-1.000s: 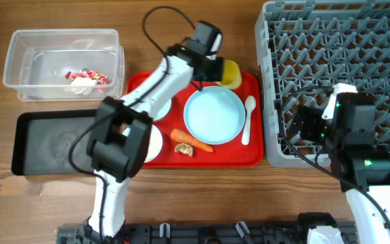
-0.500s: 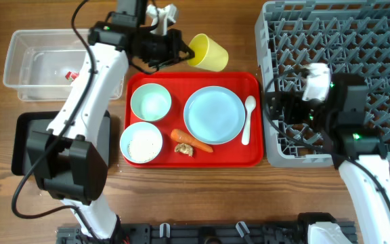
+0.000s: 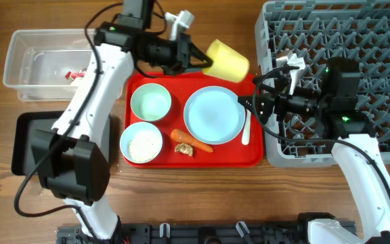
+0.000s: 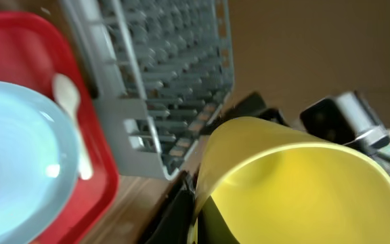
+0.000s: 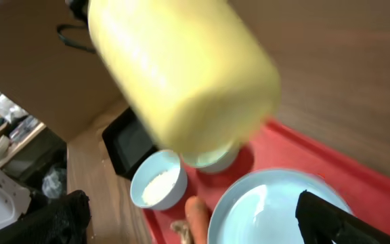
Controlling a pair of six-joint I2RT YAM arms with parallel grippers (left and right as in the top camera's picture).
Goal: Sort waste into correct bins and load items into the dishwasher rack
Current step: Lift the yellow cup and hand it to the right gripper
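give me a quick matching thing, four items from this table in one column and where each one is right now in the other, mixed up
Things:
1 yellow cup
2 white spoon
3 carrot
4 red wrapper

Places:
a beside the brown scrap on the red tray
b gripped by the left gripper
c inside the clear tub
d on the tray, between the plate and the rack

Pairs: 1-b, 2-d, 3-a, 4-c
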